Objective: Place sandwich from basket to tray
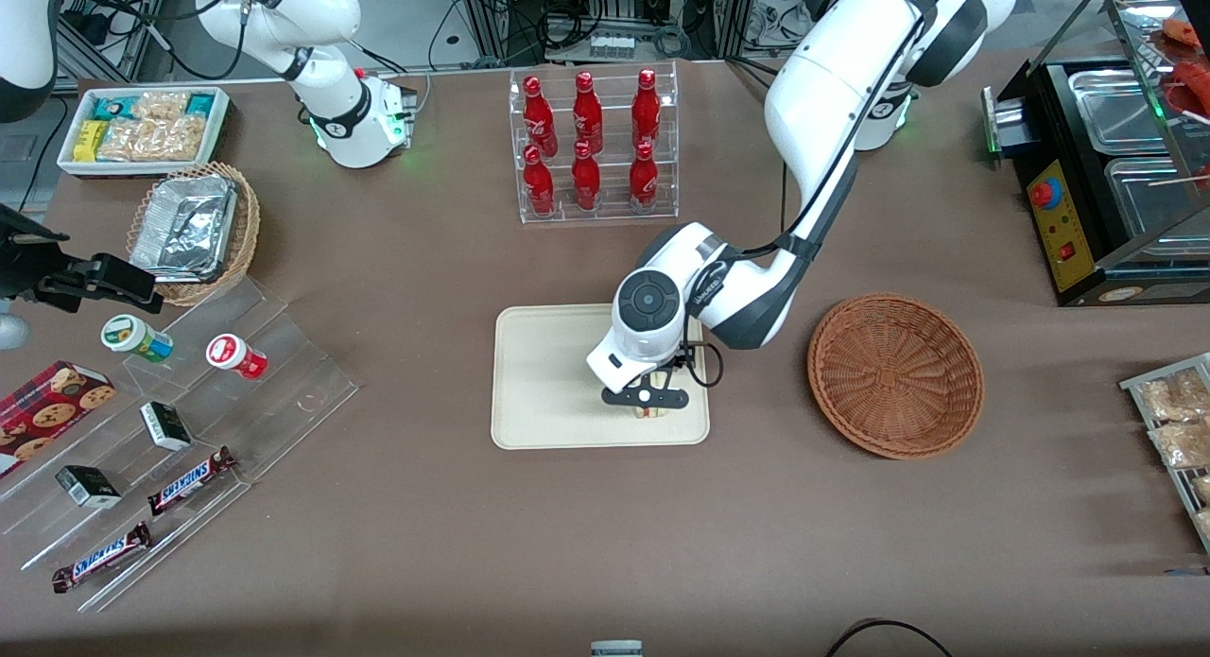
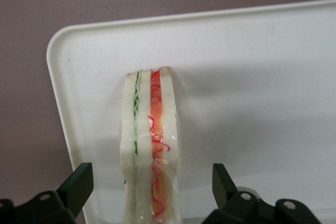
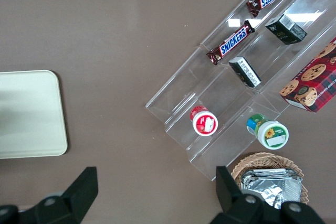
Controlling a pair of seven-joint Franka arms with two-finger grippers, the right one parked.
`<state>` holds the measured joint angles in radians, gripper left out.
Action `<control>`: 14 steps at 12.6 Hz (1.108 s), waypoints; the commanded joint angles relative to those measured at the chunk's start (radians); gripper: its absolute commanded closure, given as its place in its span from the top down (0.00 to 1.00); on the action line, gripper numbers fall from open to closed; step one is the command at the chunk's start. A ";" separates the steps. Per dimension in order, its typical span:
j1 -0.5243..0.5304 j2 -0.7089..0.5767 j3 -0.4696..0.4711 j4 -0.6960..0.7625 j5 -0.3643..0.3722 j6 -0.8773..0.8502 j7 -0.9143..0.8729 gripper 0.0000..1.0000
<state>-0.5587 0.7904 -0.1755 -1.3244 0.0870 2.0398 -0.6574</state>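
The sandwich, a wrapped wedge of pale bread with green, red and orange filling, stands on edge on the cream tray. It rests near the tray corner closest to the front camera and to the basket. My left gripper is open, one finger on each side of the sandwich with a gap on both sides. From the front, the gripper hangs low over the tray and mostly hides the sandwich. The reddish-brown wicker basket sits beside the tray, toward the working arm's end, with nothing in it.
A clear rack of red bottles stands farther from the front camera than the tray. Toward the parked arm's end are a stepped acrylic shelf with snacks, a tan basket of foil containers and a white bin. A black machine stands at the working arm's end.
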 commanded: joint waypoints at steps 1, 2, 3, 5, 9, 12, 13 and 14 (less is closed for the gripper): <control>0.020 -0.046 0.005 0.005 0.016 -0.048 -0.016 1.00; 0.034 -0.060 0.005 0.005 0.016 -0.073 -0.016 1.00; 0.045 -0.078 0.005 0.005 0.016 -0.093 -0.010 1.00; 0.103 -0.111 0.004 0.004 0.001 -0.096 -0.002 1.00; 0.216 -0.186 -0.001 0.001 0.000 -0.133 0.016 1.00; 0.321 -0.246 0.002 0.002 -0.039 -0.263 0.215 1.00; 0.348 -0.260 0.002 -0.001 -0.039 -0.274 0.219 1.00; 0.370 -0.273 0.002 -0.003 -0.039 -0.288 0.219 1.00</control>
<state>-0.2281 0.5582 -0.1647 -1.3081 0.0633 1.7853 -0.4595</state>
